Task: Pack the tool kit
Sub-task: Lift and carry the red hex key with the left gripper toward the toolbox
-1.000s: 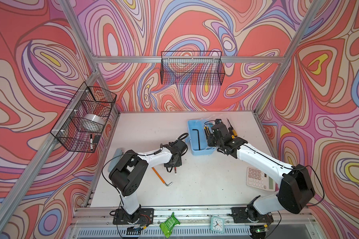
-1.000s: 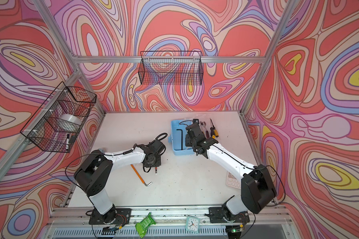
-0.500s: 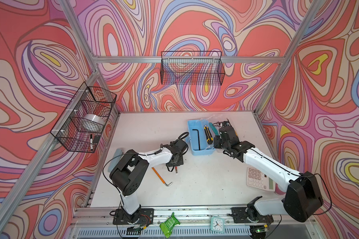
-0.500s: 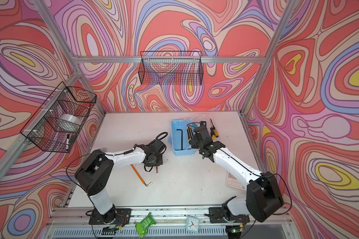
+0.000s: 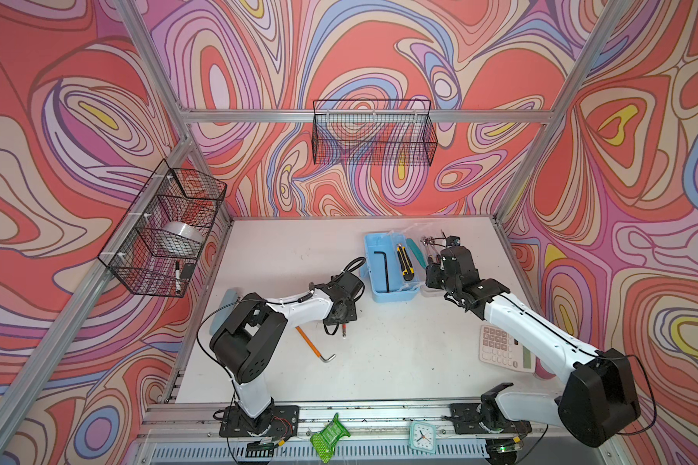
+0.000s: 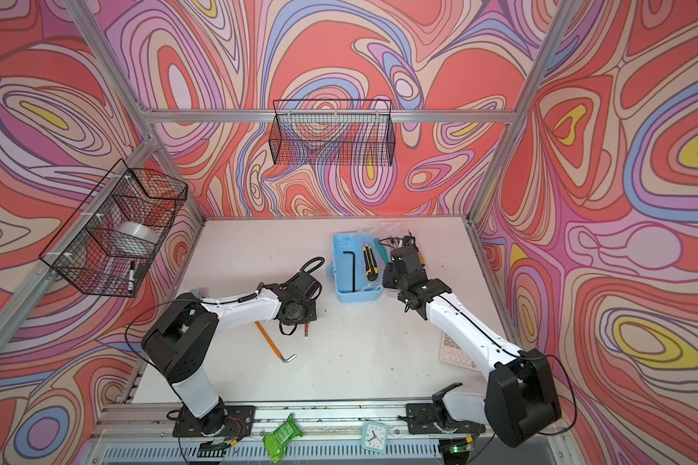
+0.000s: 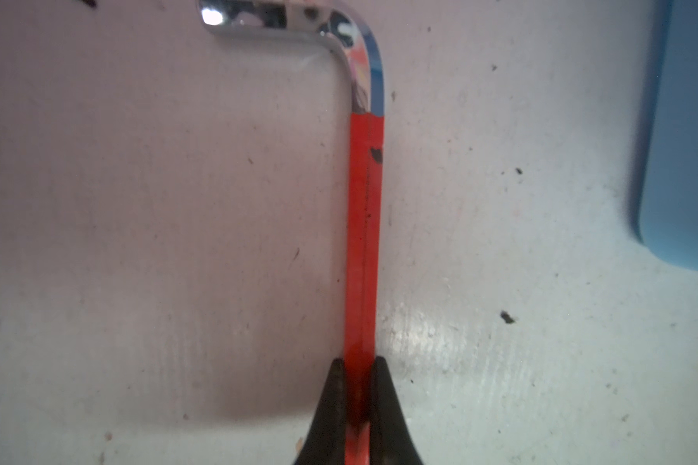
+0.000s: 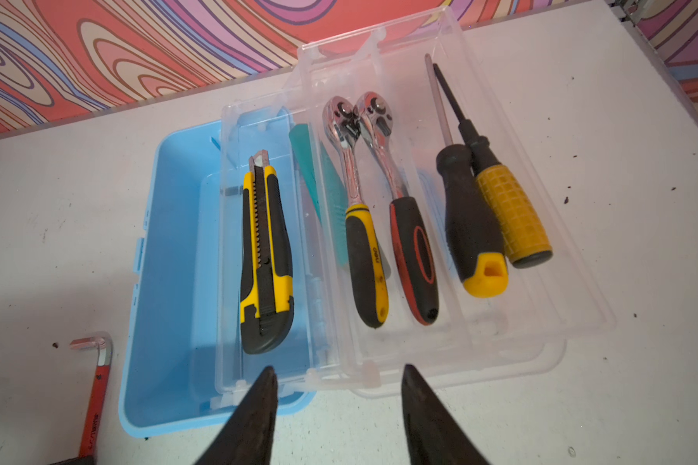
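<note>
- The left gripper [image 7: 358, 386] is pinched tight on the red-sleeved hex key [image 7: 363, 225]. Only the left wrist view shows this: the two black fingertips [image 7: 335, 386] press the shaft from either side, above the white table [image 7: 138, 241].
- In both top views that grip is hidden under the wrist, left of centre.
- From above I also see an orange hex key [image 5: 314, 348] lying loose on the near side of the left arm.
- The light blue box [image 5: 373, 257] stands open towards the far right of the table. A black hex key [image 5: 385, 271] lies inside it, which I make out only from above.
- The right wrist view gives the detail the top views blur: a clear tray [image 8: 500, 322] overlaps the box's right side and carries two ratchets [image 8: 363, 225] and two screwdrivers [image 8: 472, 217].
- The yellow utility knife [image 8: 264, 257] lies along the box's right side. I cannot tell whether it is in the tray's end compartment or under it.
- The right gripper [image 8: 339, 374] stands half spread and empty, just off the tray's near edge.
- A pink calculator [image 5: 500, 348] sits near right, partly under the right arm.
- A second ago the right gripper hung over the box. It has since swung right, uncovering the knife.
- The left arm has kept its place.
</note>
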Motion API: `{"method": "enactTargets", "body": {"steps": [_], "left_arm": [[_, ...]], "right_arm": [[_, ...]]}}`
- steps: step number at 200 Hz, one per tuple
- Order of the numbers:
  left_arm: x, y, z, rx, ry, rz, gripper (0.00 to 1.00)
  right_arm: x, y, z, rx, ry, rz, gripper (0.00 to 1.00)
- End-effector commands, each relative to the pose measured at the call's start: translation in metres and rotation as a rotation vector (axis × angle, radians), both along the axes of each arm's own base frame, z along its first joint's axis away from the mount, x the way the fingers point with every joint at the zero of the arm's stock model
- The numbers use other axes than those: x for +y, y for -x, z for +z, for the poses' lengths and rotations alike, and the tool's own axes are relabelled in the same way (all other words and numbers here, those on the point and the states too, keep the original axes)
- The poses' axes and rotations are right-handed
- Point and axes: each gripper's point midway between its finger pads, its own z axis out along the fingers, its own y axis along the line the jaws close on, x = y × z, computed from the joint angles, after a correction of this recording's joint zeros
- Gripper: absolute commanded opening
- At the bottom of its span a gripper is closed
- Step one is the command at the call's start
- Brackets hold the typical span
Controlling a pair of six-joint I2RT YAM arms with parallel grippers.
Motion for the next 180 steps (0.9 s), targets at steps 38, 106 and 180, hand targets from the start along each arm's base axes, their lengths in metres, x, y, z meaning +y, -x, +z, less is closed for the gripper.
{"method": "enactTargets", "body": {"steps": [38,106,180], "left_arm": [[0.006,0.004,0.028,-0.040,0.028,0.036,0.00],[-0.015,-0.027,0.104,-0.225,0.133,-0.005,0.00],[-0.090,-0.077,0.150,-0.290,0.281,-0.168,0.00]], "right_arm": [[-0.007,0.004,0.004,-0.032,-0.035,-0.012,0.51],[-0.008,0.008,0.003,-0.042,-0.078,-0.010,0.54],[0.003,0.010,0.004,-0.042,-0.113,0.042,0.58]]}}
